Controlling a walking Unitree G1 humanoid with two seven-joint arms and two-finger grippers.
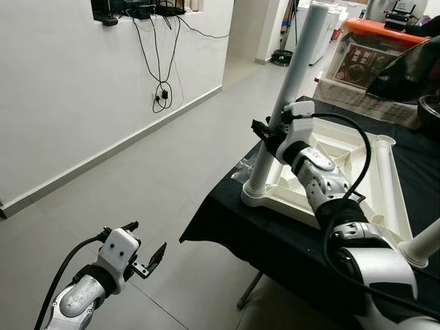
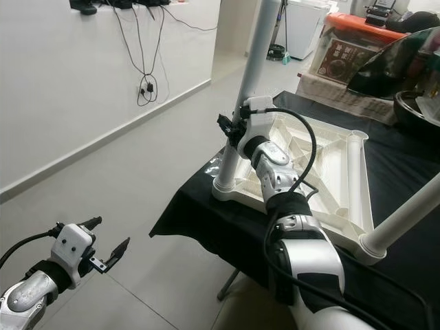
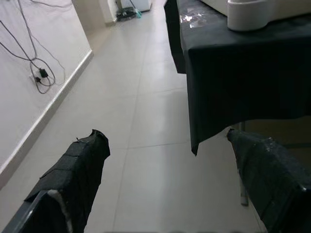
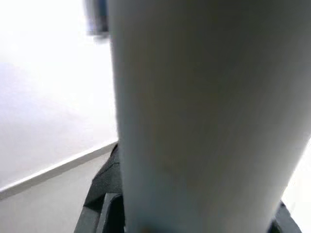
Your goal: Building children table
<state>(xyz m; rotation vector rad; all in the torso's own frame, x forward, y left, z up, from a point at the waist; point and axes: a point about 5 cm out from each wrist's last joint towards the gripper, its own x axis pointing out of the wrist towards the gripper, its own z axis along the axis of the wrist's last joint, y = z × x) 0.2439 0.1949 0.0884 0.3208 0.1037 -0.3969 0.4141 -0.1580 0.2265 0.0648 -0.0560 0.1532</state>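
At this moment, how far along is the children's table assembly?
Done: one leg stands in the upturned white tabletop's near corner. In hand: the right gripper grips a second leg standing in the left corner socket. Left: another leg lies loose on the tabletop. The left gripper hangs open.

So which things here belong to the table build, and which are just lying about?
Part of the job:
- white tabletop, upside down on the black cloth
- upright white leg, with the right gripper around it
- second leg at the near corner
- loose leg lying on the tabletop

Lying about:
- orange-lidded box
- wall cables
- left gripper, idle, fingers open
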